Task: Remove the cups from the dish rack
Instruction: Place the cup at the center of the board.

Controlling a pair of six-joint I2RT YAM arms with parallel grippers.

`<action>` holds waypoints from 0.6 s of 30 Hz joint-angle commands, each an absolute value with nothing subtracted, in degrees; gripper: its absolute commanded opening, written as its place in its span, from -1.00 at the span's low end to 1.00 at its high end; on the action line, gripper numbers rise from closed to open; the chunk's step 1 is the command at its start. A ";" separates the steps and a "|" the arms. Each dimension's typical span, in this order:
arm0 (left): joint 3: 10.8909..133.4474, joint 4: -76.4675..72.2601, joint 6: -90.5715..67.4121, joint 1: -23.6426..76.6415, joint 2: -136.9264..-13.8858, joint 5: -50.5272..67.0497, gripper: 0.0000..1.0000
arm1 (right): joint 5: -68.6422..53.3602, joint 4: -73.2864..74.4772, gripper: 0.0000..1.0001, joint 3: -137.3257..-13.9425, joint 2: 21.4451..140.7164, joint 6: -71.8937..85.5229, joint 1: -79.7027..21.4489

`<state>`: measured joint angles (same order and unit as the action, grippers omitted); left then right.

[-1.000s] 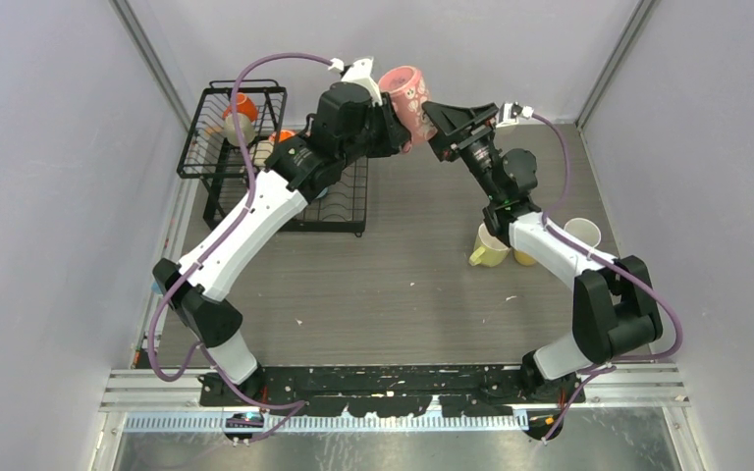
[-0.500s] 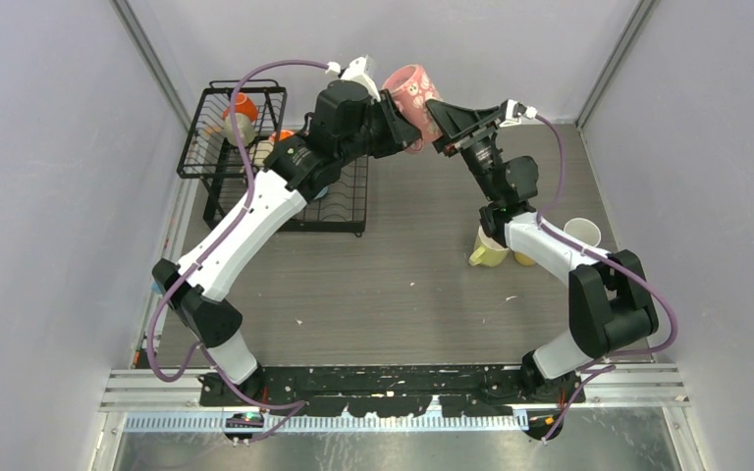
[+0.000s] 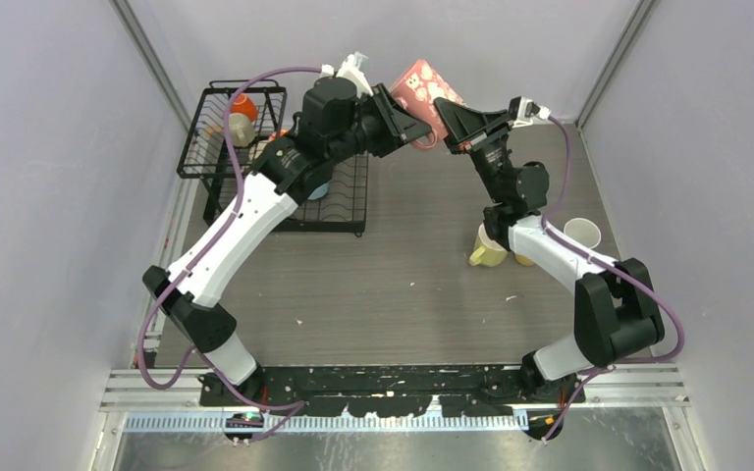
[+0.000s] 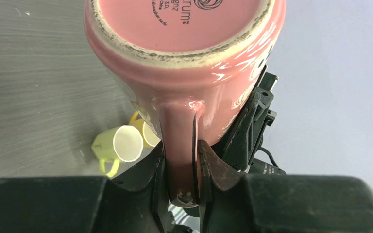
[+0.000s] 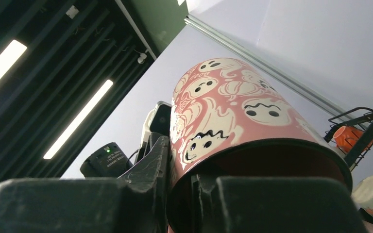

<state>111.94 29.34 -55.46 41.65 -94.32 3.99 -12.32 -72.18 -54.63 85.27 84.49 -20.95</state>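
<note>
From above, a pink cup point(image 3: 424, 90) is seen held in the air over the far part of the table point(image 3: 403, 294), between the two arms and to the right of the rack point(image 3: 344, 201). It is met from the left by the left gripper point(image 3: 407, 120) and from the right by the right gripper point(image 3: 449, 110). An orange cup point(image 3: 243, 105) and a beige cup point(image 3: 240, 128) are seen in the rack's basket. Two yellow cups point(image 3: 491, 250) and a white cup point(image 3: 581, 233) stand on the table beside the right arm, well apart from the rack. In the left wrist view, the pink cup's point(image 4: 184, 63) base is turned to the camera and its handle is pinched between the left gripper's point(image 4: 180, 148) fingers point(image 4: 158, 167); the yellow cups point(image 4: 119, 145) are seen on the table point(image 4: 34, 87) below. In the right wrist view, the pink cup's point(image 5: 233, 121) wall at the rim is clamped by the right gripper point(image 5: 178, 165), one finger point(image 5: 155, 165) outside it and the other inside the mouth. The rack point(image 5: 366, 128) and the orange cup point(image 5: 346, 137) are seen at the right edge.
</note>
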 commanded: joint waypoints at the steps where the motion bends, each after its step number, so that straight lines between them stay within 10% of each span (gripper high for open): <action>1: 111.45 21.39 -55.32 41.46 -90.74 4.48 -1.00 | -10.66 -71.88 -0.99 -54.96 82.48 81.64 -21.22; 18: 98.65 11.29 -67.22 41.14 -86.79 9.64 0.02 | -8.59 -66.00 -0.99 -55.98 78.90 77.47 -21.22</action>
